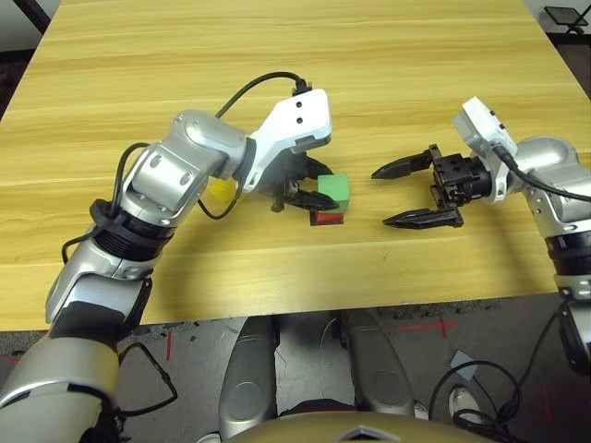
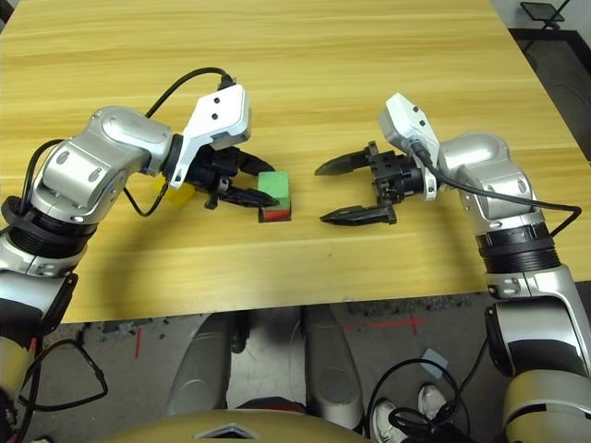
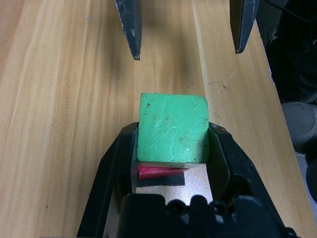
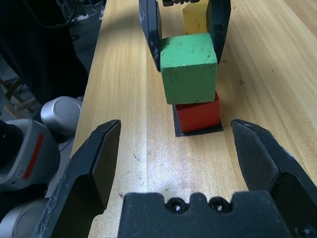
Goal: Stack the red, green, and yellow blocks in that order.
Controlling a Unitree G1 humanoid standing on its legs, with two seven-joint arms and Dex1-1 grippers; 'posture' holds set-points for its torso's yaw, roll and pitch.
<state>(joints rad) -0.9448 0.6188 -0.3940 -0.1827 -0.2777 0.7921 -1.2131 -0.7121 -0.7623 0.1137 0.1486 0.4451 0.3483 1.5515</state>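
We see the right gripper (image 2: pixel 337 193) nearest us on the table's right half, its jaws spread wide and empty, pointing toward the stack. The red block (image 4: pixel 198 112) sits on a flat black patch (image 4: pixel 197 131) near the table's middle. The green block (image 1: pixel 333 189) rests on top of the red block, slightly offset. The left gripper (image 1: pixel 309 185) brackets the green block, one finger along each side; in the left wrist view both fingers press against the block's sides. The yellow block (image 4: pixel 195 16) stands on the table (image 1: pixel 277 55) just behind the left gripper, partly hidden by the left arm.
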